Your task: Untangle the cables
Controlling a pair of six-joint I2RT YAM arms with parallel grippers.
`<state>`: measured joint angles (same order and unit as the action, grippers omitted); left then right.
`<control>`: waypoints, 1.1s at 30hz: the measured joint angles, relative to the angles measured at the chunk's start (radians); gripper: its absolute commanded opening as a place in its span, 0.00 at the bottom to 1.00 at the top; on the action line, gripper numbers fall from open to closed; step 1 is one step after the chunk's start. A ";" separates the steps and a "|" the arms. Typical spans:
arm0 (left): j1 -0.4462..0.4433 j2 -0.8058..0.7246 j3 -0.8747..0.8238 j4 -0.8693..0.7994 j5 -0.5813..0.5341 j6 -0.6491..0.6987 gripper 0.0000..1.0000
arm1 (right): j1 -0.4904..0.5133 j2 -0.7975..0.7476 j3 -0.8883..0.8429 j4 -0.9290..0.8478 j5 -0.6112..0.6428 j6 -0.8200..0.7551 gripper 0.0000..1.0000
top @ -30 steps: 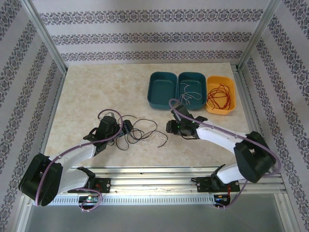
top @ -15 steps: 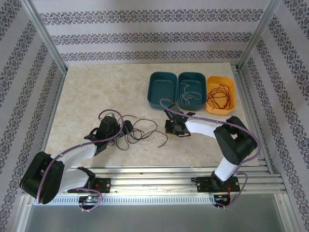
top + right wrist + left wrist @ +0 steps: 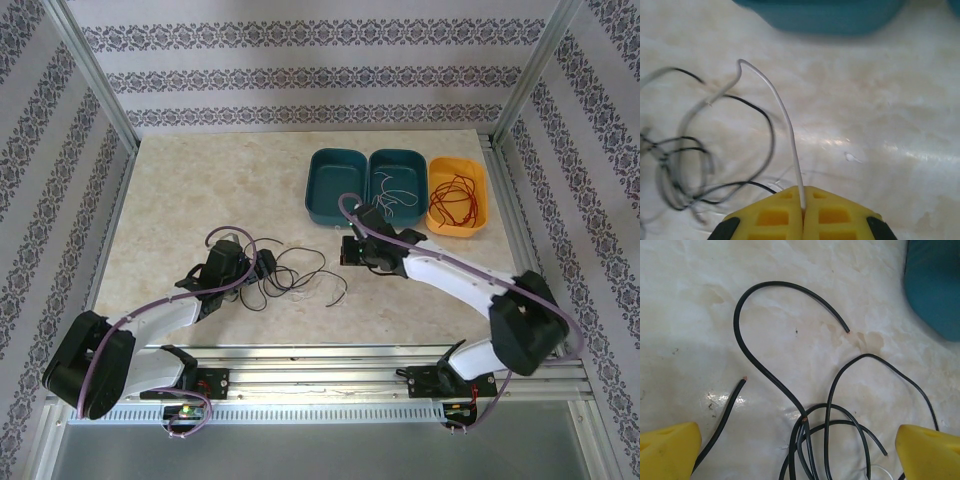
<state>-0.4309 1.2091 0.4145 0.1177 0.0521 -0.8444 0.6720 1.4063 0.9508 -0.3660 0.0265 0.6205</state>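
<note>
Jutting forward from right hand [image 3: 803,202], white cable [image 3: 786,125]

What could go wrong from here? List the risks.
1. The thin white wire is pinched at the tips of the shut right jaws; it may slip out when pulled.
2. It crosses the loose black wires, and the open left jaws hold nothing, so pulling may drag them along.

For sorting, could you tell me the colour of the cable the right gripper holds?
White cable, clearest in right wrist view.
</note>
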 measured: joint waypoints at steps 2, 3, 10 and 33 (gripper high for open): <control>0.000 0.006 0.000 0.000 0.001 0.000 0.99 | 0.010 -0.058 0.031 -0.011 0.000 -0.030 0.00; 0.000 0.008 0.000 0.001 0.002 0.000 0.99 | 0.016 -0.080 0.046 -0.016 0.003 -0.046 0.00; 0.000 0.009 0.000 0.002 0.017 0.003 0.99 | 0.031 -0.200 0.183 -0.081 0.019 -0.144 0.00; -0.007 -0.057 -0.006 0.159 0.210 0.146 0.91 | 0.040 -0.163 0.632 -0.182 -0.074 -0.343 0.01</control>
<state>-0.4377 1.1522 0.4088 0.2764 0.2619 -0.6979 0.7116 1.2430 1.5829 -0.5484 -0.0475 0.2771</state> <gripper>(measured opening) 0.943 0.041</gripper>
